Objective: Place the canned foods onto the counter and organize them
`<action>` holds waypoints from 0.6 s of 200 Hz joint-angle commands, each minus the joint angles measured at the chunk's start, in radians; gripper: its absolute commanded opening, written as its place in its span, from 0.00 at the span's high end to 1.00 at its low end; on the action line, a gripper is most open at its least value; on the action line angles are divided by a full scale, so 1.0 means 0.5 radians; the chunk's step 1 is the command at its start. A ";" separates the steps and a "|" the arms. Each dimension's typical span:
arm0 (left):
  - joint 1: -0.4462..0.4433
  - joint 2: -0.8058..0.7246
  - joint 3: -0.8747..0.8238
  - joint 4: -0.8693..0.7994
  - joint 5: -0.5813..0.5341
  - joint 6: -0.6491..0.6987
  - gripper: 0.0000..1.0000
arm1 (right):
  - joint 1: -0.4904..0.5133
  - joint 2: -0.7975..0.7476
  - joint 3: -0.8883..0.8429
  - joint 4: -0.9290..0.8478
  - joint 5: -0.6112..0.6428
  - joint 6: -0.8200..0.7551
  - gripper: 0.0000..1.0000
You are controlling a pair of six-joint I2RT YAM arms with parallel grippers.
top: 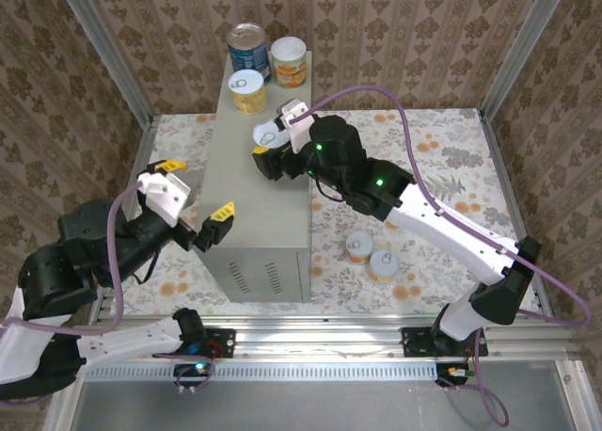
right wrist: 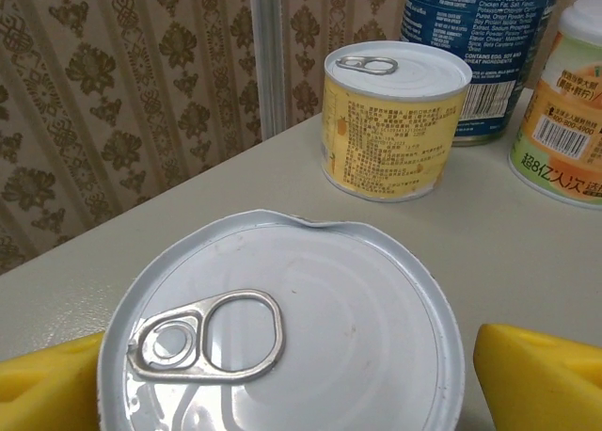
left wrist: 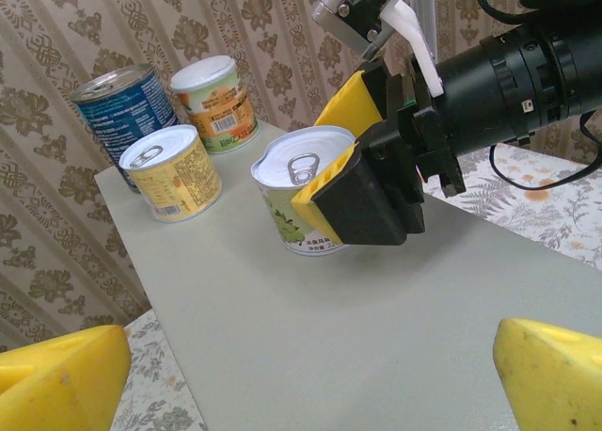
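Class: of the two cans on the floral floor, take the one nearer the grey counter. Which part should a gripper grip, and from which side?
Its round side wall, coming down from above: the can appears to stand upright, lid up. Close across its width, crosswise to the neighbouring can, which sits close at its lower right and leaves a finger little room.

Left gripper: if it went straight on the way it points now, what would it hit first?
Probably the right gripper, whose fingers flank a pull-tab can on the counter. Depth is unclear, so the left gripper might skim the counter top first.
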 commanded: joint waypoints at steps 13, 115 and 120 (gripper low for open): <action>0.015 -0.001 -0.037 0.056 -0.022 0.006 0.00 | -0.008 -0.109 -0.060 0.061 0.091 -0.030 0.06; 0.015 0.013 -0.055 0.089 0.037 -0.024 0.00 | -0.032 -0.127 -0.198 0.099 0.099 -0.051 0.16; 0.015 0.012 -0.056 0.089 0.037 -0.024 0.00 | -0.042 -0.120 -0.203 0.106 0.098 -0.049 0.17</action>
